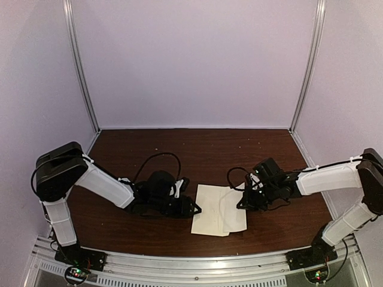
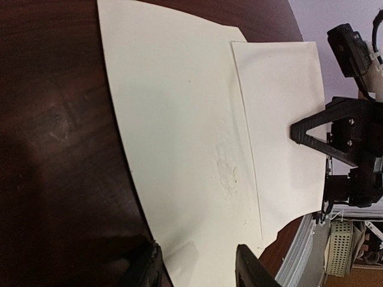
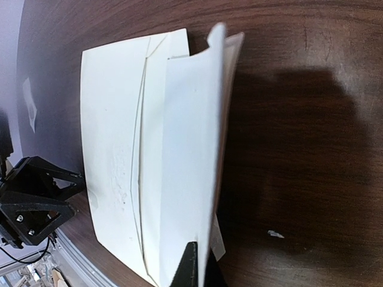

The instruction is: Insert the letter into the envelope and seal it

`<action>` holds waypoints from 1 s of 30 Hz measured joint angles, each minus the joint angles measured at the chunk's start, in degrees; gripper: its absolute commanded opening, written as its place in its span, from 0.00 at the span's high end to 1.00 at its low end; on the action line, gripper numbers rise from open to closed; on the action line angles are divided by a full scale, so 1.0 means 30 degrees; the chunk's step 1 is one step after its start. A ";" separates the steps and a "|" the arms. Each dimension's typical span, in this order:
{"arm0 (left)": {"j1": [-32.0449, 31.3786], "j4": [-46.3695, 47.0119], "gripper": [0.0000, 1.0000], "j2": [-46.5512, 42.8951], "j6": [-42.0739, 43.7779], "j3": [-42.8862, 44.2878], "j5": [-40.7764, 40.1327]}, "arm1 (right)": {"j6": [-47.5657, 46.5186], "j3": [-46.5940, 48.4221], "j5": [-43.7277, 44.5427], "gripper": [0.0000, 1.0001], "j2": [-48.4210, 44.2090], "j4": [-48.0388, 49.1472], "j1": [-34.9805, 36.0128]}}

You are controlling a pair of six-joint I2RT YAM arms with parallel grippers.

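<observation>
Envelope [image 1: 208, 210] flat at centre of table [image 1: 137, 149], toward near edge. Right gripper [image 3: 194, 263]: jaws pinch raised edge of letter [image 3: 191, 149] overlying it. Left gripper [image 2: 197, 263]: jaws part-open astride envelope edge. Step: insertion, apparently not done. Next needs pocket opened, letter slid in.

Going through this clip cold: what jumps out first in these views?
A cream envelope lies flat in the middle of the dark wood table, with a whiter letter overlapping its right part in the top view. The right tool is shut on the letter's edge, which curls up off the table. The left tool sits open at the envelope's opposite edge.
</observation>
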 measured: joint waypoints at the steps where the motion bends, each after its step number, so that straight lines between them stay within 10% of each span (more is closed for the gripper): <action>1: -0.0007 0.0029 0.57 0.0007 -0.0007 0.0000 0.0029 | 0.0000 0.0000 -0.0036 1.00 0.0095 0.0000 0.0000; 30: -0.0233 0.0058 0.58 0.0255 -0.0007 0.0255 0.0321 | -0.0007 0.0044 -0.0561 1.00 0.1494 0.0590 -0.0007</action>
